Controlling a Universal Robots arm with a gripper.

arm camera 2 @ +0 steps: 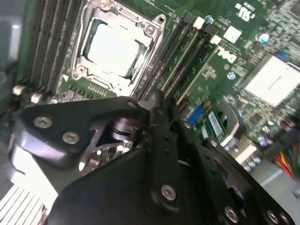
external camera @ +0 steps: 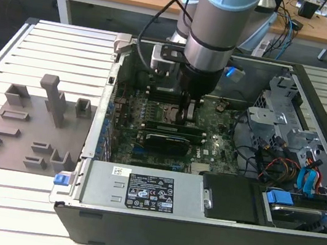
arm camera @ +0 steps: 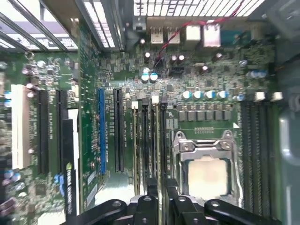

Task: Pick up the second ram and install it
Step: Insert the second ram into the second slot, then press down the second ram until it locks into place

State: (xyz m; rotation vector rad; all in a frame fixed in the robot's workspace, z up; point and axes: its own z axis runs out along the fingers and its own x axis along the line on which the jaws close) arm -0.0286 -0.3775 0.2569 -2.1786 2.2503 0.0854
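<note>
The second ram (external camera: 175, 126) lies as a thin dark-and-green strip at frame centre of the exterior view, directly under the gripper (external camera: 188, 115), among the memory slots just beside the CPU socket (external camera: 164, 111). The arm (external camera: 219, 25) comes straight down from top centre into the open computer case (external camera: 303, 182). The grey holder tray (external camera: 28, 132), at the exterior view's left, shows no stick in its blocks.

Second wrist view: the black gripper (arm camera 2: 161, 110) body takes the lower half of the frame. Its tip meets the slot rows (arm camera 2: 187, 51) that run to upper right, where a green stick edge (arm camera 2: 180, 61) sits in one slot. The CPU socket (arm camera 2: 115, 47) is upper left of centre. I cannot tell whether the claw is clenched on the stick or released.

First wrist view: fingers (arm camera: 152, 190) reach up from bottom centre onto the slot rows (arm camera: 150, 140), left of the CPU socket (arm camera: 206, 171).

Judgement: the step in hand is the install; the pickup looks done and the stick is at or in its slot. Seating calls for an even, straight downward press until both end latches close, with the stick kept in line with the slot.
</note>
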